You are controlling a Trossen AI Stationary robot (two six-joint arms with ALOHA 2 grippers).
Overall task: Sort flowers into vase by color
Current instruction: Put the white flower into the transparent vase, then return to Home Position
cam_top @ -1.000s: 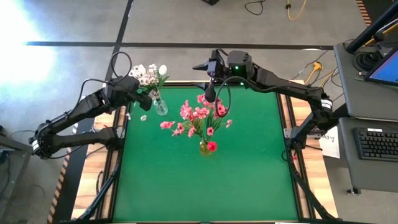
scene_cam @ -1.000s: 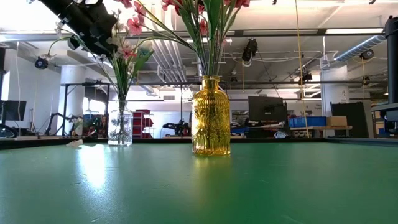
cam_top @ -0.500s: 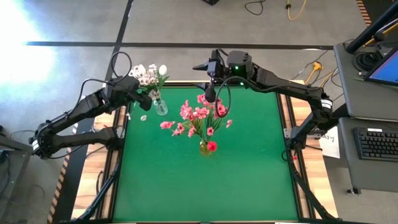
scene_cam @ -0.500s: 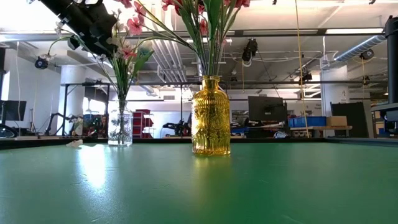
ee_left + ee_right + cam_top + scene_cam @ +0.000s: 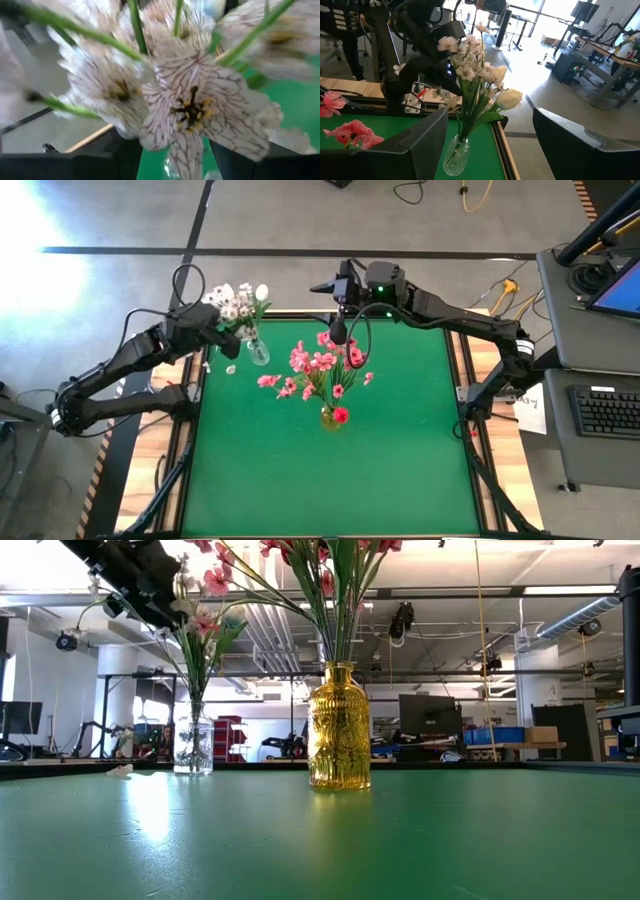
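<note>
Flowers appear nearly all sorted: the pink blossom sprays point(image 5: 318, 368) and a red tulip point(image 5: 341, 415) stand with their long green stems in the amber ribbed glass bottle vase point(image 5: 339, 730) near the middle of the green bench point(image 5: 400, 460), while the white blossom sprays point(image 5: 470, 65) and a white tulip point(image 5: 509, 99) stand in the small clear glass vase point(image 5: 456, 156) at the bench's far left corner. No loose stem shows on the green surface itself; one small pale piece point(image 5: 230, 369), perhaps a fallen petal or bloom, lies just beside the clear vase, too small to identify. The left hand point(image 5: 222, 326) sits high among the white bouquet, right against the blooms; its wrist camera is filled with veined white petals, and whether its fingers are clamped on a stem or merely half apart around the bunch I cannot tell. The right hand point(image 5: 338, 330) hangs over the far edge of the bench, above the back of the pink bouquet, with its fingers point(image 5: 420, 145) spread wide apart and nothing between them. By my judgement the sorting is in its last stage: what is left is to settle or release the white bunch and draw both arms clear, possibly tidying the pale scrap.
</note>
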